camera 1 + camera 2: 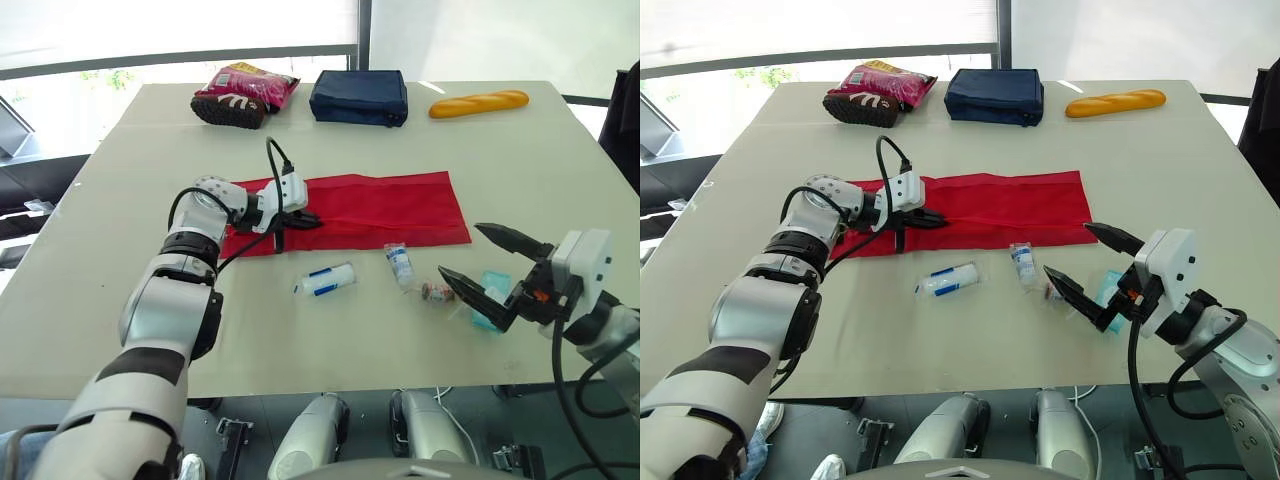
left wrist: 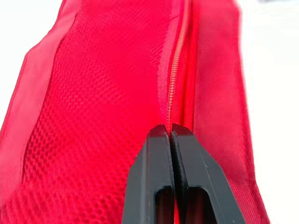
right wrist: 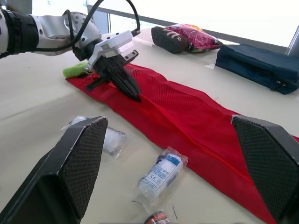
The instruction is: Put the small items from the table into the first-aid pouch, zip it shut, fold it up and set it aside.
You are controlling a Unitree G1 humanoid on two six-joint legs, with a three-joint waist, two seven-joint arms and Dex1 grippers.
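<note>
The left gripper (image 1: 300, 218) rests at the left end of the flat red first-aid pouch (image 1: 380, 205), fingers pressed together on its zip line. A bandage roll (image 1: 328, 279) and a smaller roll (image 1: 400, 264) lie on the worktop (image 1: 560, 170) just in front of the pouch. The right gripper (image 1: 462, 250) hovers over a teal packet (image 1: 490, 290), fingers spread wide.

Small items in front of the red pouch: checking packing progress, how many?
4, left to right: large roll, small roll, round piece, teal packet by right gripper; others may be hidden.

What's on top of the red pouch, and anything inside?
The left gripper rests on the pouch, shut at its zipper near the left end. Nothing shows through the mesh; anything under solid cloth is hidden.
</note>
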